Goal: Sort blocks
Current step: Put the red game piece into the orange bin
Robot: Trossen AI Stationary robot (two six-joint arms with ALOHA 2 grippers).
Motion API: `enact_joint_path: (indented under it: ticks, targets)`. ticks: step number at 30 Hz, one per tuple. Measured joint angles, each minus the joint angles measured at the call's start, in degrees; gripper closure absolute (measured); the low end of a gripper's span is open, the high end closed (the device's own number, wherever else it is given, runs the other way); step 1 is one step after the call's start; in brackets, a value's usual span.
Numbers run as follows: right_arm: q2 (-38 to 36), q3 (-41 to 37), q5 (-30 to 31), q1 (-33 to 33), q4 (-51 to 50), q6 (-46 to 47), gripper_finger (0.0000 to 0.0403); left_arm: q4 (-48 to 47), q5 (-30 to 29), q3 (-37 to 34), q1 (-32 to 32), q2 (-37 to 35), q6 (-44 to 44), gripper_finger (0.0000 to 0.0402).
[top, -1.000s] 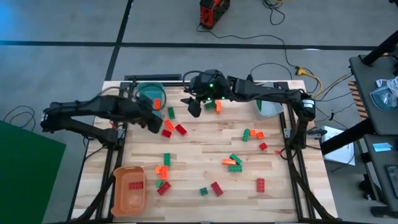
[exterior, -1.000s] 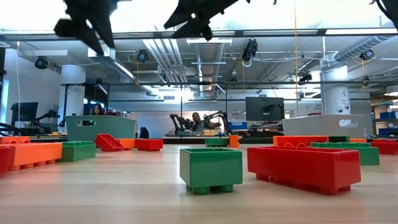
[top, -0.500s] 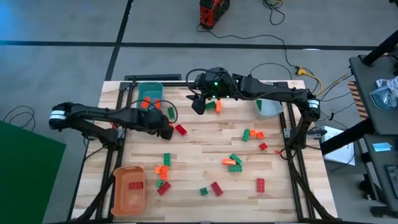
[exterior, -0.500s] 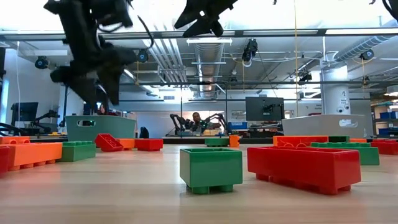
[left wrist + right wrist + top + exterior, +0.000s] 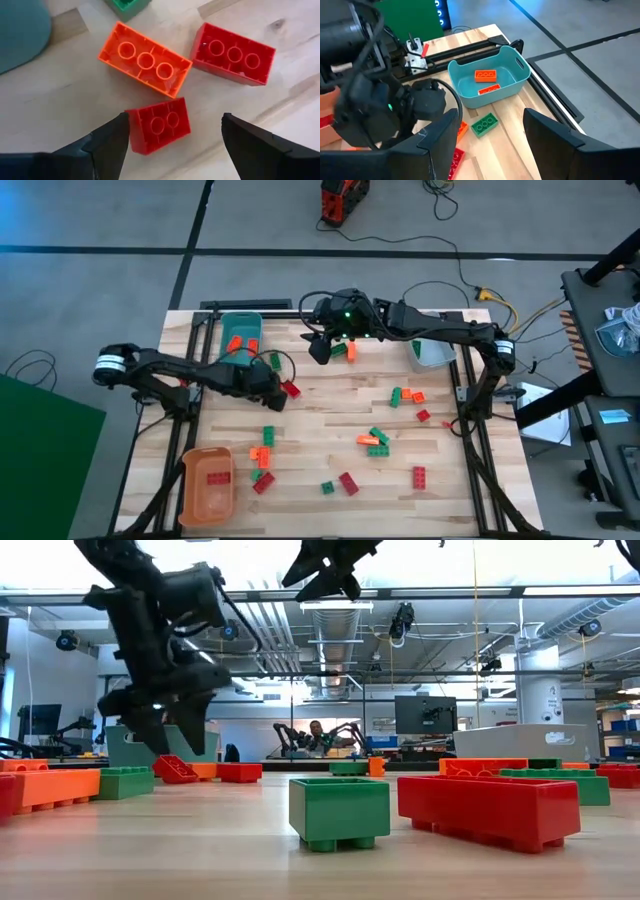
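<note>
Red, orange and green blocks lie scattered over the wooden table (image 5: 330, 430). My left gripper (image 5: 272, 392) hangs open just above the table, pointing down. In the left wrist view its fingers stand on either side of a small red block (image 5: 159, 122) without touching it. An orange block (image 5: 145, 60) and a longer red block (image 5: 232, 52) lie right beside that one. My right gripper (image 5: 318, 350) is open and holds nothing, raised high near the far edge; in the low view the right gripper (image 5: 325, 570) shows at the top.
A teal bin (image 5: 240, 335) with orange blocks stands at the far left. An orange bin (image 5: 208, 480) holding a red block is at the near left, and a grey bin (image 5: 432, 352) at the far right. More blocks lie around the table's middle (image 5: 375, 440) and right (image 5: 405, 394).
My left gripper has moved toward the table's right edge and a little nearer, away from the teal bin. It has come down until its open fingers straddle the small red block. The blocks have stayed where they were.
</note>
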Motion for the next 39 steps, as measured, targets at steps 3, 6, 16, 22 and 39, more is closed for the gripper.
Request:
enact_joint_path:
  ticks: [3,6,16,22,39]
  targets:
    - [-0.1,0.0,0.0,0.0,-0.1,0.5,0.0186,-0.4,0.4,0.0,0.0,2.4,-0.1,0.0115]
    - [-0.1,0.0,0.0,0.0,-0.3,0.5,0.0186,0.6,0.4,0.3,0.0,4.7,0.9,0.0114]
    - [-0.1,0.0,0.0,0.0,-1.8,0.3,0.0186,3.0,0.8,1.0,0.0,9.5,1.9,0.0115]
    - [-0.1,0.0,0.0,0.0,-1.8,0.2,0.0186,3.2,0.8,1.0,0.0,9.4,2.5,0.0122]
    - [-0.1,0.0,0.0,0.0,-1.8,-1.0,0.0188,3.1,1.5,1.0,0.0,9.2,2.6,0.0184]
